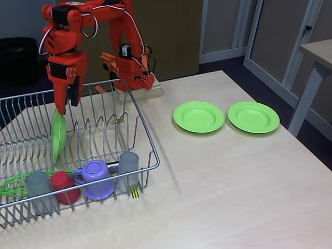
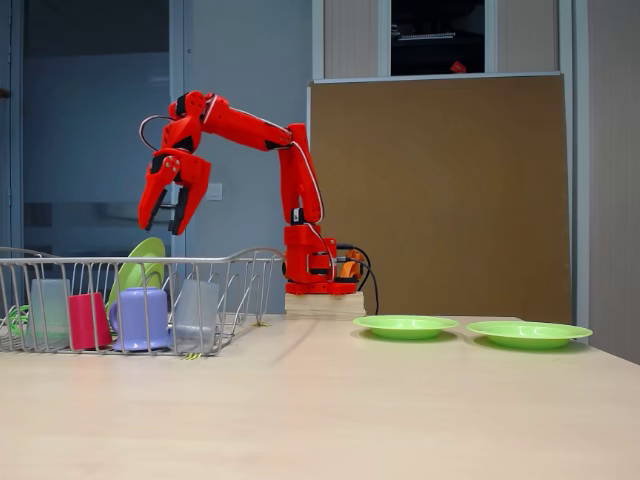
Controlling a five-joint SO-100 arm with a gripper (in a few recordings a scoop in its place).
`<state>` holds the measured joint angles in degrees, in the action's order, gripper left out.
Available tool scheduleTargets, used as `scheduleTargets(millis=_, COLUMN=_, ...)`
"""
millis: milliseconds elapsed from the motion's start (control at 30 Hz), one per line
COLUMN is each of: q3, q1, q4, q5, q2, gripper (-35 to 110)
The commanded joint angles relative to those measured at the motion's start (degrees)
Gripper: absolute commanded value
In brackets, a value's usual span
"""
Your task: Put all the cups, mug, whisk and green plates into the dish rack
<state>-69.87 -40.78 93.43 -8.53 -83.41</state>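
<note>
The silver wire dish rack point(image 1: 148, 148) point(image 2: 240, 262) stands at the left in both fixed views. Inside it a green plate point(image 1: 58, 136) point(image 2: 140, 268) leans on edge among the prongs. Along its front sit two grey cups point(image 1: 37, 185) point(image 1: 128, 165), a red cup point(image 1: 64, 185) point(image 2: 87, 319) and the purple mug point(image 1: 97, 177) point(image 2: 142, 318). The green whisk point(image 1: 13, 187) lies at the rack's front left. My red gripper point(image 1: 67, 104) point(image 2: 165, 226) hangs open above the leaning plate, holding nothing. Two more green plates point(image 1: 198, 116) point(image 1: 253, 116) lie flat on the table to the right.
The arm's base point(image 1: 136, 78) point(image 2: 308, 270) stands behind the rack on a small block. A brown board point(image 2: 440, 190) rises behind the table. A grey table leg and top point(image 1: 311, 83) stand at the far right.
</note>
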Motion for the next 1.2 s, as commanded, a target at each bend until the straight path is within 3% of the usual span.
scheduleTargets(millis=0, q3=2.4, q1=6.0, q4=2.9, q5=-1.8, q2=-6.1, gripper=17)
scheduleTargets(millis=133, q3=-3.6, q1=20.2, q4=2.9, q5=2.6, q2=-10.2, gripper=10)
scheduleTargets(millis=267, q3=-12.3, q1=35.5, q4=-1.5, q5=14.4, q2=-13.4, gripper=7)
scheduleTargets(millis=533, q3=-27.2, q1=59.3, q4=-19.9, q5=32.3, q2=-15.0, gripper=3)
scheduleTargets(millis=833, q3=-33.5, q1=70.9, q4=-32.3, q5=30.4, q2=-13.3, gripper=0)
scheduleTargets(millis=1000, q3=-35.4, q1=73.6, q4=-35.7, q5=25.8, q2=-12.7, gripper=12)
scheduleTargets(millis=1167, q3=-37.2, q1=72.5, q4=-38.5, q5=19.8, q2=-13.1, gripper=2)
